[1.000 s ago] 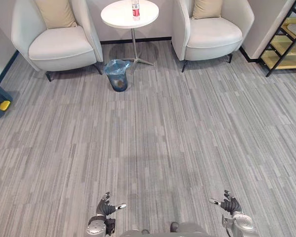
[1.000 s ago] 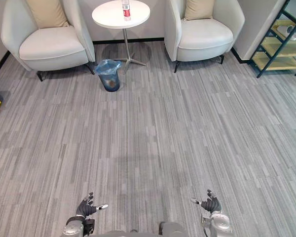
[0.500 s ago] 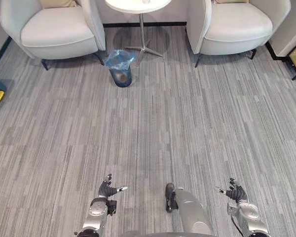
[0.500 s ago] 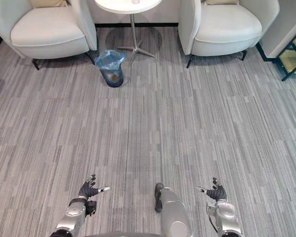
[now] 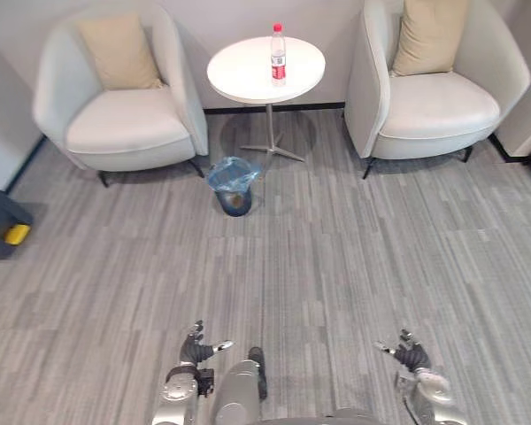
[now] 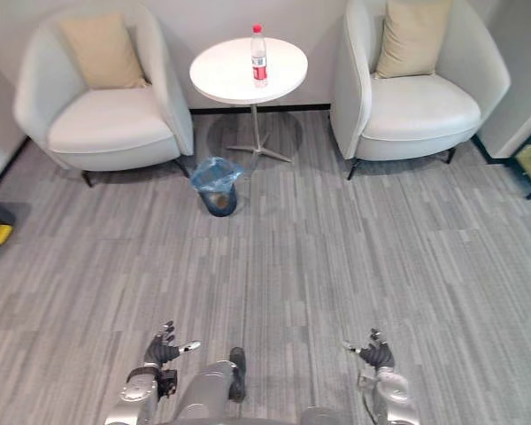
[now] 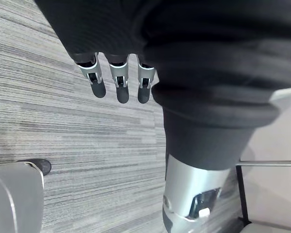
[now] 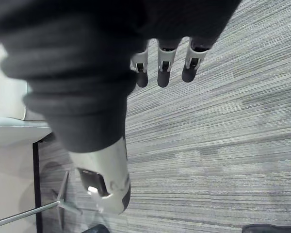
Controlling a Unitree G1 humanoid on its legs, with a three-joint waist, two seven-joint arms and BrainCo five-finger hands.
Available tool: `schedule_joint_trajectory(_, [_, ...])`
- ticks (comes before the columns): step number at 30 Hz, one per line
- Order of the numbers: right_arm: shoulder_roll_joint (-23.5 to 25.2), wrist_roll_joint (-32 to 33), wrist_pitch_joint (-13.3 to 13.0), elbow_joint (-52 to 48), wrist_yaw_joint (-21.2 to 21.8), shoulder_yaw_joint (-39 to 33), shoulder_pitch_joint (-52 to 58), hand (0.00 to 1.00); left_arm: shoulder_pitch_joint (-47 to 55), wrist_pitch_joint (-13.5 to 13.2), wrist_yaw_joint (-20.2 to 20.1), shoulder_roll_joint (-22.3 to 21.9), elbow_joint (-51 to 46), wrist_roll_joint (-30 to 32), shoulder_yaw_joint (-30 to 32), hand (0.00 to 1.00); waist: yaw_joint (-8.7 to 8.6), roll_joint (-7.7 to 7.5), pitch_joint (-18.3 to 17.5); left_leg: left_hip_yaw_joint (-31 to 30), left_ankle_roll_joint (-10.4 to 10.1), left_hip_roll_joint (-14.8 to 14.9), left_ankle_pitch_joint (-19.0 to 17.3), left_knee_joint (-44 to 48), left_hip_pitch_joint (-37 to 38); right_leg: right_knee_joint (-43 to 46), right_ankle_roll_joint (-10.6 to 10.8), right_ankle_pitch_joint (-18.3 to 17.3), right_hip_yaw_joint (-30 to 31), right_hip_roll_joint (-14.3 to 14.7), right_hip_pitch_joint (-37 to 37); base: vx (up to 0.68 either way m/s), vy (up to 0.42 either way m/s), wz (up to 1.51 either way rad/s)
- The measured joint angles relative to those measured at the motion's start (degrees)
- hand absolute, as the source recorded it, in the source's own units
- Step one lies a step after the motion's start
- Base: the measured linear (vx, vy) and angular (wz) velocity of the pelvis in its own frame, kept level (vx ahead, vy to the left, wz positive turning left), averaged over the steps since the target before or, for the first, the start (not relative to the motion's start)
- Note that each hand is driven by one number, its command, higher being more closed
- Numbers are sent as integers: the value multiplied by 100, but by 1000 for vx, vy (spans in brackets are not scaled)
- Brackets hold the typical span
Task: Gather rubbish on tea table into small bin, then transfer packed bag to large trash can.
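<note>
Currently left robot hand (image 5: 195,351), right robot hand (image 5: 411,357) splayed, empty, over carpet (image 5: 327,266).

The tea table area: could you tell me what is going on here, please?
Nothing is being handled yet. The robot stands back from the tea table, left hand and right hand open and empty above the carpet. A red-capped bottle stands on the table; the blue-bagged small bin sits beside its base.

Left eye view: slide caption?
Open left hand and right hand hang empty; bottle on tea table, small bin beside it.
</note>
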Motion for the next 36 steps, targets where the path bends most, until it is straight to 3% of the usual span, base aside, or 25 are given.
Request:
schedule_joint_trajectory(2, [-1,-5,0,1,-3,-43,-30,0,-22,1,-7,-33,64,0,-37,0,24,-21,-6,148,95,-99,-399,336,-8,353,58,-39,310,-147,-85,415,238,-21])
schedule_joint_trajectory(3, [25,-7,0,9,-6,-33,-69,0,-23,2,-7,-40,128,0,-36,0,51,-24,-19,293,157,-146,-597,356,141,990,77,-32,599,-215,-325,398,234,-48])
schedule_joint_trajectory(6, [66,-53,-3,172,39,128,-142,0,93,18,-1,69,138,-1,-220,0,88,-33,-32,490,329,-299,-933,94,807,3378,896,277,863,-317,-1253,464,205,-31])
schedule_joint_trajectory(8, [74,-180,2,234,44,232,-125,0,83,22,8,127,137,-2,-283,0,-12,-4,-45,466,410,-308,-952,70,1138,4293,679,152,535,-323,-1764,430,72,14])
schedule_joint_trajectory(9, [72,-226,2,242,50,299,-117,0,44,28,17,142,179,-2,-299,0,-26,4,-42,455,415,-307,-955,-59,1412,4427,433,31,289,-304,-2055,348,-6,10])
schedule_joint_trajectory(10, [72,-232,2,246,51,305,-120,0,18,30,19,143,215,-2,-304,0,-27,18,-43,425,414,-304,-955,-182,1566,4373,329,-19,154,-283,-2196,452,-49,9])
schedule_joint_trajectory(12, [2,-243,-1,246,51,305,-128,0,-102,29,16,109,250,-4,-297,0,-75,190,12,347,378,-92,-942,-620,2126,3630,47,-139,-271,-24,-2776,460,-100,11])
schedule_joint_trajectory(13, [-12,-245,-1,244,53,307,-151,0,-101,26,17,105,252,-4,-296,0,-90,226,21,330,369,-21,-940,-695,2232,3293,-6,-103,-296,52,-2919,453,-136,15])
schedule_joint_trajectory(14, [-22,-252,-1,239,52,320,-180,0,-87,23,17,117,268,-4,-287,0,-160,242,22,308,227,71,-948,-766,2388,2587,-77,129,-325,131,-3127,592,-208,29])
schedule_joint_trajectory(15, [-13,-254,-4,241,54,360,-79,0,-50,4,12,164,353,-3,-265,0,-200,107,-26,254,-105,2,-1003,-864,2631,1182,-155,1323,-343,125,-3055,711,-243,21])
schedule_joint_trajectory(16, [-129,-269,-1,322,53,351,-50,0,-71,14,20,76,511,-1,-237,0,-184,238,-30,168,-290,161,-1132,-871,2822,1136,-420,1978,-407,225,-2996,619,-206,5])
schedule_joint_trajectory(19, [-205,-298,-11,345,52,313,-125,0,-126,-5,1,6,626,0,-180,0,-246,408,-121,-10,-625,474,-851,-644,2737,1159,-626,1522,-537,518,-2920,405,-178,-8])
schedule_joint_trajectory(20, [-196,-300,-9,350,51,302,-119,0,-149,-4,0,-1,641,1,-168,0,-268,410,-118,-47,-643,498,-823,-550,2726,1158,-636,1482,-558,530,-2878,432,-225,27])
schedule_joint_trajectory(21, [-168,-304,7,372,54,318,-47,0,-183,0,-6,-52,660,1,-94,0,-305,412,-97,-157,-739,637,-623,134,2553,1085,-690,1325,-657,610,-2549,325,-188,33])
schedule_joint_trajectory(22, [-125,-289,6,251,53,363,76,0,-170,0,-10,-158,621,1,50,0,-309,388,-50,-267,-657,749,-109,1315,2217,888,-750,1209,-706,672,-2079,458,-265,30])
schedule_joint_trajectory(23, [-76,-268,-2,140,51,411,151,0,-145,1,-10,-211,558,1,77,0,-278,354,-21,-310,-665,861,-64,1937,1997,791,-796,1165,-713,694,-1849,337,-193,9])
schedule_joint_trajectory(25, [47,-173,-30,-135,33,500,294,0,43,2,-17,-267,198,-2,77,0,-153,249,58,-5,-469,1271,-205,3693,1031,426,-1036,919,-649,832,-1086,272,-135,-12])
schedule_joint_trajectory(27, [78,-152,-34,-156,31,520,291,0,99,2,-17,-269,163,-2,72,0,-79,239,54,148,-411,1293,-245,3704,616,215,-1048,877,-569,835,-773,284,-91,-20])
schedule_joint_trajectory(29, [81,-117,-29,-88,30,452,249,0,143,7,-12,-270,168,-4,81,0,14,265,71,353,-396,1198,-402,3173,286,-64,-931,943,-479,815,-487,311,-12,-22])
schedule_joint_trajectory(31, [78,-115,-6,3,31,387,185,0,191,9,-11,-271,169,-4,80,0,31,246,82,529,-440,868,-468,1996,130,-310,-825,971,-420,726,-223,311,75,-12])
schedule_joint_trajectory(33, [39,-116,-15,4,25,220,116,0,177,16,-12,-283,168,-3,75,0,46,234,90,631,-512,334,-202,-114,295,-586,-627,907,-339,589,-12,374,136,-14])
schedule_joint_trajectory(34, [14,-116,-15,6,26,209,108,0,175,13,-9,-278,169,-3,80,0,56,262,75,626,-481,258,-24,-544,340,-620,-562,869,-309,598,17,456,222,-32])
schedule_joint_trajectory(35, [3,-121,-15,51,26,220,80,0,182,14,-4,-232,200,-3,89,0,148,313,43,585,109,202,499,-878,416,-600,-412,698,-117,644,90,381,198,-34])
schedule_joint_trajectory(36, [46,-121,-12,120,26,248,25,0,188,14,-3,-179,216,-4,95,0,151,221,47,619,205,124,416,-767,421,-540,-338,601,-75,550,112,470,214,-26])
